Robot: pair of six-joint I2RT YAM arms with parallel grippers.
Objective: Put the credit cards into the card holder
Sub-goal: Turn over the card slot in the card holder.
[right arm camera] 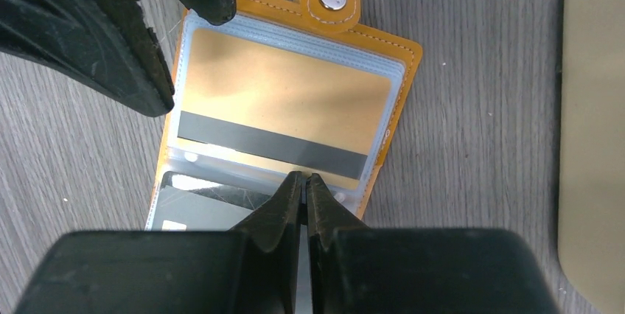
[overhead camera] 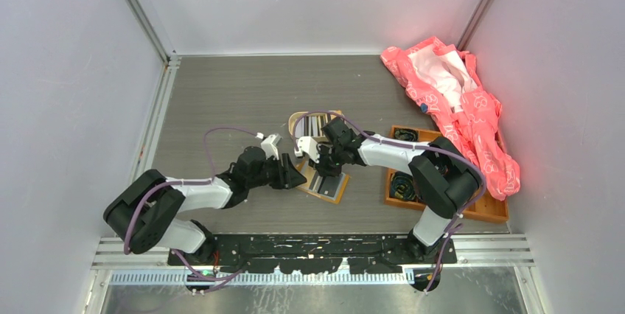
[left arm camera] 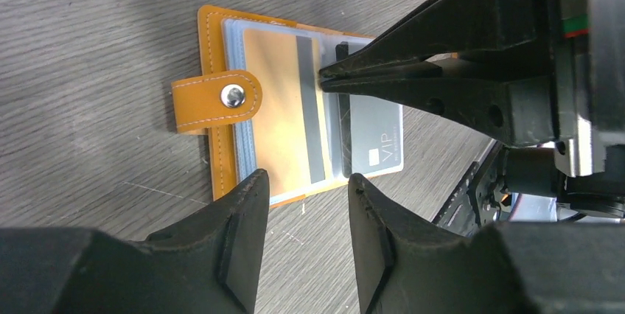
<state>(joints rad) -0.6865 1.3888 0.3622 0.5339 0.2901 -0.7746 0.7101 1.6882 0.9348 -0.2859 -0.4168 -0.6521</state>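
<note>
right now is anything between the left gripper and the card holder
Nothing visible. The open left gripper is right at the near edge of the holder. The right gripper, shut, has its tips at its middle, from the opposite side.

Pink wrapper, orange tray (touching), beige tin

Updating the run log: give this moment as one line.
card holder: open, flat | tan card: sleeved | grey card: beside it, insertion depth unclear | right gripper: shut, tips between cards | left gripper: open, straddling holder edge
</note>
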